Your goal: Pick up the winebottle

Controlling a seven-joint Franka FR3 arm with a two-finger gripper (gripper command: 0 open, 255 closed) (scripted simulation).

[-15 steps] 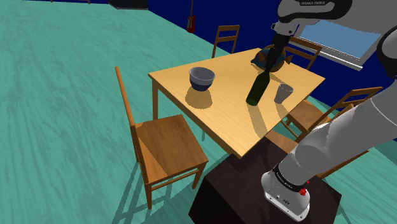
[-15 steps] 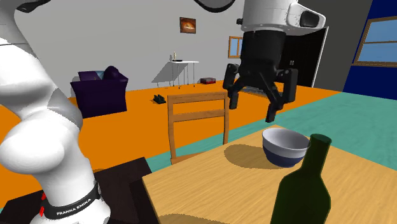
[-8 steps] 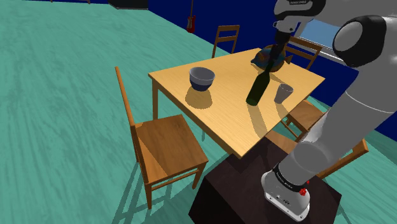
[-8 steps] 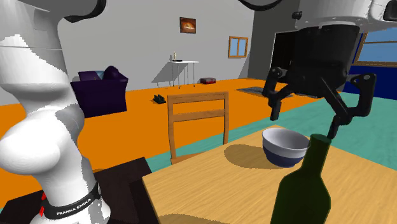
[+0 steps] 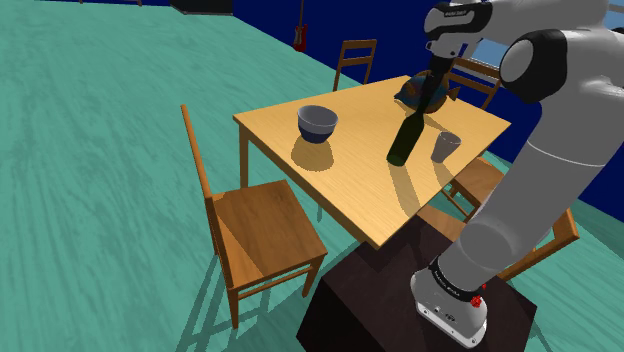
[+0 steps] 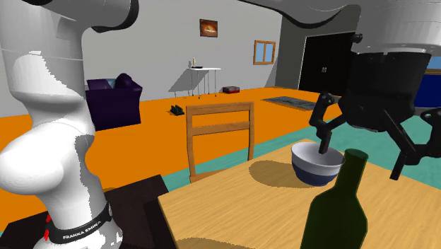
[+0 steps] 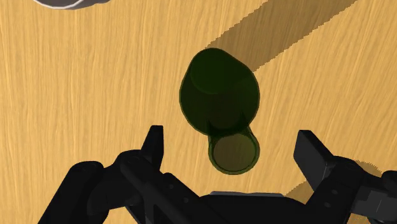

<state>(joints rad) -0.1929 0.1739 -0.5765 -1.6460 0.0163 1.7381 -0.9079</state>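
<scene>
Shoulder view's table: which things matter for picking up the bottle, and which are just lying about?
For the job:
- dark green bottle, standing upright
- gripper, open, its fingers apart on either side of the bottle's top, not touching it

Lying about:
- grey-blue bowl
- small grey cup beside the bottle
- nearest wooden chair

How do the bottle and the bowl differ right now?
The bottle is dark green, tall and narrow; the bowl is grey-blue, low and wide. The open gripper hovers over the bottle, not touching it; the bowl stands apart from it. Both stand upright on the wooden table.
</scene>
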